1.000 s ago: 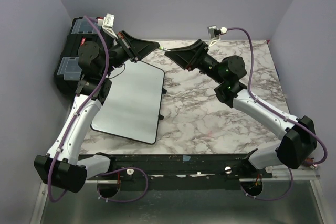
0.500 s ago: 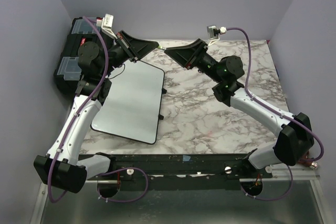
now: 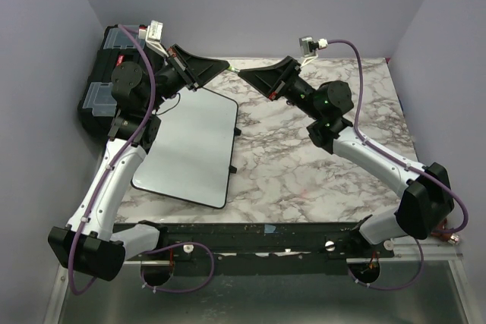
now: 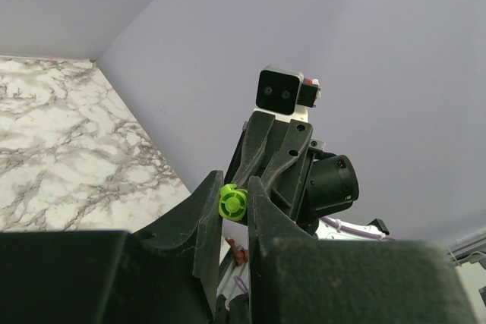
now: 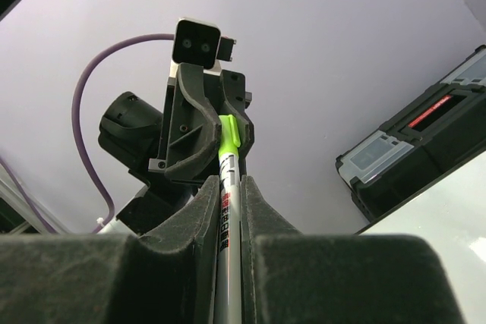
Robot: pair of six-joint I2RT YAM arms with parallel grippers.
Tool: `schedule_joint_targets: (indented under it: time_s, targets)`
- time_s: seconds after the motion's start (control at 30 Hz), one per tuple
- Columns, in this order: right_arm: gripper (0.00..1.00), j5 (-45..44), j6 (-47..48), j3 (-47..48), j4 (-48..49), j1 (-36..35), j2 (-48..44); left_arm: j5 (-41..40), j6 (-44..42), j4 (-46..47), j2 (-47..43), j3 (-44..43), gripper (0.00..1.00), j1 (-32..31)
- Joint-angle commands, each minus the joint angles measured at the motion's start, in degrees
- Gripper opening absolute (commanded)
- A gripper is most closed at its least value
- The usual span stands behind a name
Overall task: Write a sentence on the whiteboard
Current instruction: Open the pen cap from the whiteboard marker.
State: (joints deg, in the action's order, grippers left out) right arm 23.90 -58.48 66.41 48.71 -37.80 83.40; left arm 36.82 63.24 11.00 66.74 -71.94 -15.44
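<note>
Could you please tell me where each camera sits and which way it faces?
Top: above and behind the bases, looking down on the table, whiteboard, left arm and right arm.
Left wrist: on the left arm, looking past its own fingers at the right tool and wall.
Right wrist: on the right arm, looking past its own fingers at the left tool and toolbox.
Shared: both wrist views show the marker.

Whiteboard: rectangular, rounded corners, thin black rim, lying flat and face up on the left part of the marble counter. Set with its long sides running from the front edge toward the back, turned slightly clockwise as seen from above, near short edge close to the counter's front edge. Face an even pale grey-white from overhead, faintly glossy, left edge partly hidden.
</note>
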Motion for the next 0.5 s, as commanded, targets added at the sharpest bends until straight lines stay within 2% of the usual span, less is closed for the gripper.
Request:
schedule_joint_targets:
  time_s: [0.0,0.03,0.47]
  targets:
    - [0.03,0.8,-0.6,1.4,6.8,-1.2,-0.8,2.8,-3.4,-7.2,1.5,2.4,0.0,-1.3]
    - [0.01,0.8,-0.6,1.2,6.8,-1.2,-0.8,2.7,-3.4,-7.3,1.5,2.3,0.0,-1.3]
    - [0.01,-4.3,2.7,-5.7,5.0,-1.2,-7.8,1.0,-1.9,-9.7,2.2,0.5,0.0,-1.1]
